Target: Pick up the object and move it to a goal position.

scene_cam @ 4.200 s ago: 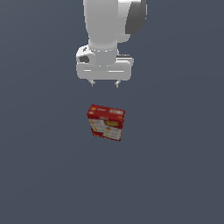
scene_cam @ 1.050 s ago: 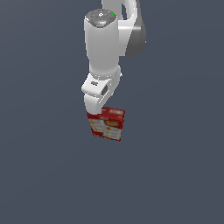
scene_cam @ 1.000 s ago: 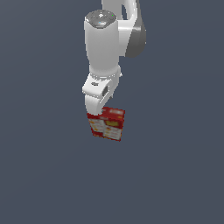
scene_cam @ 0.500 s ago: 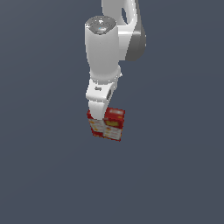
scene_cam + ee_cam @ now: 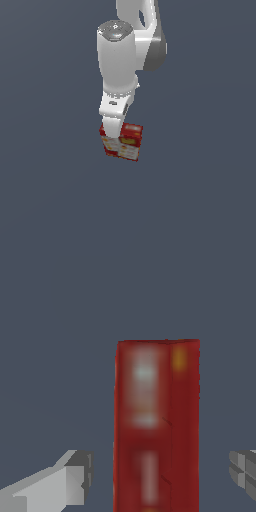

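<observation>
The object, a small red carton (image 5: pixel 128 144) with yellow-and-white printed panels, lies on the dark grey floor. My gripper (image 5: pixel 114 133) has come down over the end of it on the exterior view's left, and the hand covers part of that end. In the wrist view the carton (image 5: pixel 156 421) stands between the two fingers (image 5: pixel 67 482), with a gap of floor showing on each side. The gripper (image 5: pixel 161 476) is open and straddles the carton; neither pad touches it.
The plain dark grey floor (image 5: pixel 200 200) spreads all round the carton. The white arm (image 5: pixel 120 55) rises above the carton towards the top of the exterior view. No goal marker shows.
Since the oldest frame the hand has turned and dropped from above the carton. In the last second it has sunk lower, around the carton's end. The carton has not moved.
</observation>
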